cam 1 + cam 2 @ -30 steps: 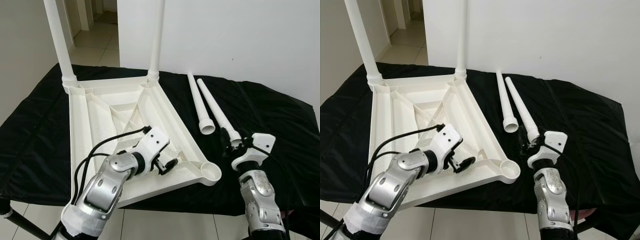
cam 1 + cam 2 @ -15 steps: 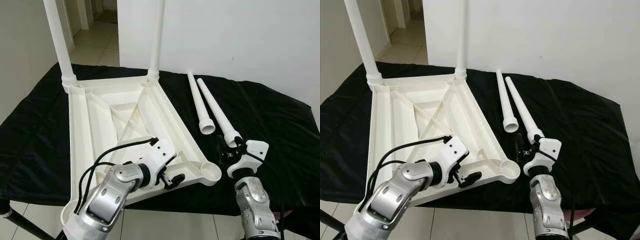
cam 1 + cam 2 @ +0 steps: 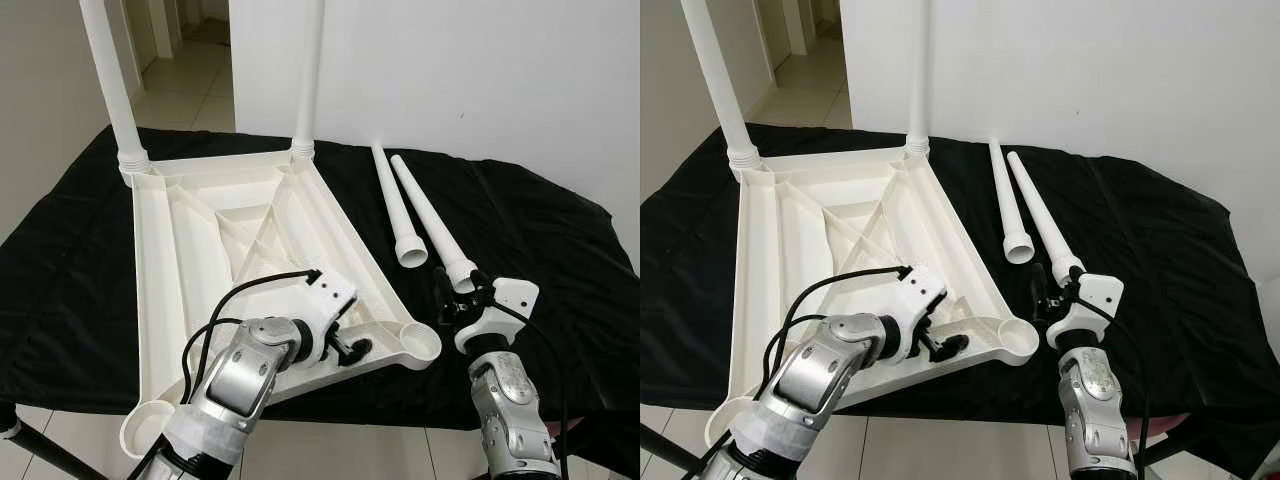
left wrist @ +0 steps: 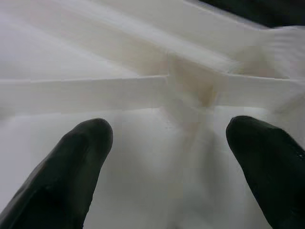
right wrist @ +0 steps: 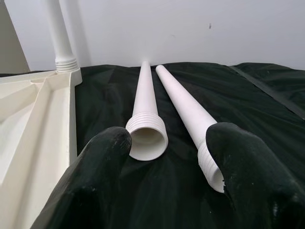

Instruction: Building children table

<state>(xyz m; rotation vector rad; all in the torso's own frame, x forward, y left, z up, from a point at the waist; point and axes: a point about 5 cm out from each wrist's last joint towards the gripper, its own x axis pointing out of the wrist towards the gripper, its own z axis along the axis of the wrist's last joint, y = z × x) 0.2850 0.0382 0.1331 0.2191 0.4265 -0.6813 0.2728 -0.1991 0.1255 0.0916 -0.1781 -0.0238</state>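
Left gripper (image 3: pixel 352 349) hovers low in the centre of the frame, its two long black fingers (image 4: pixel 71 162) spread wide over the ribbed underside of the overturned white plastic tabletop (image 3: pixel 190 240), right by the empty round corner socket (image 3: pixel 421 343). That tabletop, smooth and glossy with diagonal stiffening ribs, fills the left and middle of the frame, lying on a wrinkled black cloth (image 3: pixel 540 220) draped over the work surface. Two fitted white tubular legs (image 3: pixel 108 80) rise out of its far corners, at upper left. Two loose tapered white legs (image 3: pixel 420 215) with threaded collars lie side by side on the cloth, centre right. Right gripper (image 3: pixel 455 300), lower right, is splayed open just short of their collared ends, touching neither.
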